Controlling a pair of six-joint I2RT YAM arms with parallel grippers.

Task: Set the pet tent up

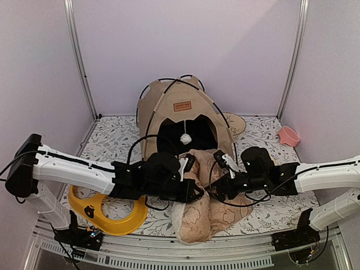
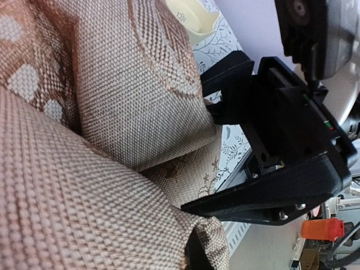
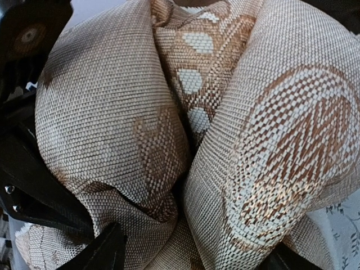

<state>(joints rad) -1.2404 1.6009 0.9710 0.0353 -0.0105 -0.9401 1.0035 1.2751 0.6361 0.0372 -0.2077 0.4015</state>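
Yellow bowl tray (image 1: pixel 107 216) sits nearest you on the left; just beside it the woven tan cushion (image 1: pixel 197 222) lies bunched at the front edge of the table (image 1: pixel 112 140); your left gripper (image 2: pixel 197 157) is clamped on a fold of it; your right gripper (image 3: pixel 194 253) has its fingers spread wide around the folds; behind both, the pet tent (image 1: pixel 180 109) stands upright, doorway facing you, pom-pom (image 1: pixel 185 138) dangling; pink cup (image 1: pixel 288 135) far right.

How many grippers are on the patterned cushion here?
2. The left gripper pinches the patterned cushion at its upper left edge; the right gripper sits at its upper right, jaws spread around the fabric. Neither is hidden.
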